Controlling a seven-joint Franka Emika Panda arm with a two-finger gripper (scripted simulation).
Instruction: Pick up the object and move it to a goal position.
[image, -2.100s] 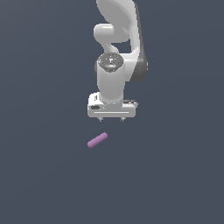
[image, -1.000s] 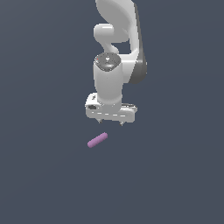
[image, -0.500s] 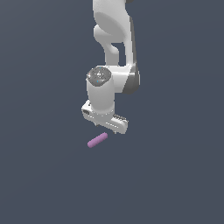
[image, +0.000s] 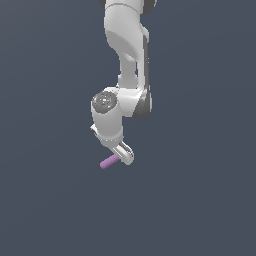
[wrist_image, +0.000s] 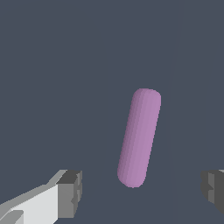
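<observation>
Wrist view shows the rod (wrist_image: 139, 138) lying on the flat grey floor (wrist_image: 65, 65), its lower end sitting between the two fingertips (wrist_image: 70, 194) — neither tip touches it. The gripper (wrist_image: 141, 190) is spread wide, with clear gaps on both sides of the rod. The rod lies nearly square to the line between the tips.

From the exterior view, the white arm (image: 125, 55) reaches down and the gripper (image: 122, 152) sits low — right at the rod (image: 108, 162), covering its end on the exterior view's right. The rod's other end sticks out toward the exterior view's left, angled slightly downward in that picture.
</observation>
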